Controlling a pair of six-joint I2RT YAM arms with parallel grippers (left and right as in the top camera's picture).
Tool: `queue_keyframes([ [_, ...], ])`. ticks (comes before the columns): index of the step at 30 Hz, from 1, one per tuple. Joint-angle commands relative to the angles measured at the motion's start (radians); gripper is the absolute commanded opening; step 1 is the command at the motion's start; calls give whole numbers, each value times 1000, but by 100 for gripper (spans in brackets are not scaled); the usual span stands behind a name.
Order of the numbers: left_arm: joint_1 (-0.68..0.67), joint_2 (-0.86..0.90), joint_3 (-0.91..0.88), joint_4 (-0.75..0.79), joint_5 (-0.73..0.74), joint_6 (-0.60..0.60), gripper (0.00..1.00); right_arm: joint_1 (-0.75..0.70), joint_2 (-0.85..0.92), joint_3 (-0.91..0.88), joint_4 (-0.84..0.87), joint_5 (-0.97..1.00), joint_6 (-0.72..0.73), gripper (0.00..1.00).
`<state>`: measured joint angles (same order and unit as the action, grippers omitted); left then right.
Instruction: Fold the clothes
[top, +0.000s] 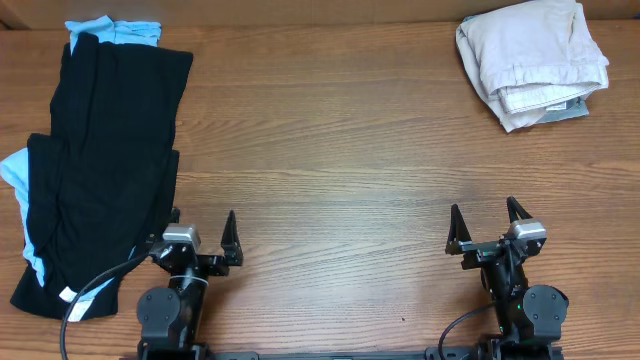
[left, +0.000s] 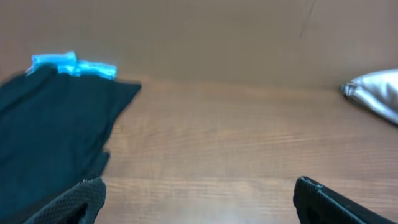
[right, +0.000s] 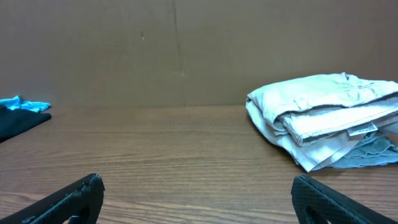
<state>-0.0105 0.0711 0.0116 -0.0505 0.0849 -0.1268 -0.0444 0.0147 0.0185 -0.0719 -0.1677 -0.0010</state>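
Observation:
The beige shorts (top: 534, 60) lie folded in a compact bundle at the table's far right corner. They also show in the right wrist view (right: 323, 118) and at the right edge of the left wrist view (left: 378, 93). My left gripper (top: 202, 232) is open and empty near the front edge, beside the black garment. My right gripper (top: 487, 227) is open and empty near the front right, well short of the shorts. The open fingers show in the left wrist view (left: 199, 199) and the right wrist view (right: 198, 198).
A black garment (top: 105, 160) lies spread over light-blue fabric (top: 112, 30) along the left side, reaching close to my left gripper. Bare wooden table (top: 340, 150) lies between the two piles. A brown wall (right: 186, 50) stands behind the table.

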Motion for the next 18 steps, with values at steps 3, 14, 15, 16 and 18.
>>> queue_keyframes([
  [3, 12, -37, -7, -22, -6, 17, 100, -1, -12, -10, 3, 10, -3, 100],
  [14, 12, -66, -7, -21, -12, 18, 100, -1, -12, -10, 3, 10, -3, 100],
  [15, 11, -69, -7, -16, -11, 18, 100, -1, -12, -10, 3, 10, -3, 100],
  [16, 10, -68, -7, -22, -10, 18, 100, -1, -12, -10, 3, 10, -3, 100],
  [18, 10, -68, -7, -20, -11, 18, 100, -1, -12, -10, 3, 10, -3, 100],
])
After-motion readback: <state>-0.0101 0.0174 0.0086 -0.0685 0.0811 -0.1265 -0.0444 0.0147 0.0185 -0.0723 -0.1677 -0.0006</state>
